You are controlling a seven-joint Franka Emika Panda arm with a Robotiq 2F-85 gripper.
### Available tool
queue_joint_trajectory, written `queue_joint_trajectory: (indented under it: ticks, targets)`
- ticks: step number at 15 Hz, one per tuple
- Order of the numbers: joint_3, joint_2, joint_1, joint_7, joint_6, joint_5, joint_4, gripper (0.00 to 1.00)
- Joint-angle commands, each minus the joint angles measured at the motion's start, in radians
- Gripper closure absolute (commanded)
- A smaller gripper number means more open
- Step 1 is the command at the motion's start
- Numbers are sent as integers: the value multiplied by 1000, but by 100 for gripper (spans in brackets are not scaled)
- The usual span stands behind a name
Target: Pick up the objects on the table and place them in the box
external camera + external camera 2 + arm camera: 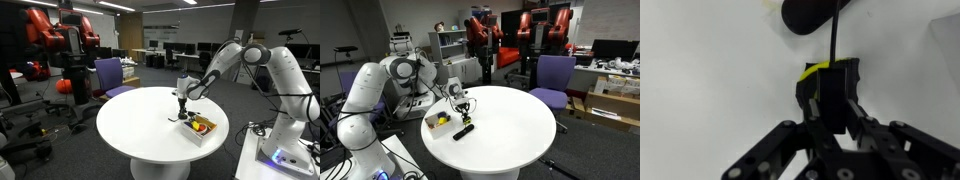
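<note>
My gripper (830,125) is shut on a small black object with a thin cable (830,78) and holds it just above the round white table (140,130). In both exterior views the gripper (181,101) (463,106) hangs over the table next to the low cream box (203,134) (431,124). The box holds yellow and red items. Another long black object (464,131) lies on the table (520,130) beside the box. It shows at the top of the wrist view (810,12).
A purple chair (110,75) (552,78) stands at the table's far side. A red and black robot (62,45) (515,30) stands behind. Desks, monitors and shelves ring the room.
</note>
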Motion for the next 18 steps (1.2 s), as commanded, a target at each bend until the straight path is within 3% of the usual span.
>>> queue_joint_trajectory:
  ticks: [1, 6, 12, 18]
  targets:
    - [2, -183, -10, 37, -15, 40, -146, 92]
    - [7, -371, -3, 85, -70, 116, -285, 92]
    - [48, -462, 35, 243, -314, 363, -359, 92]
    - [87, -471, 48, 296, -221, 718, -423, 92]
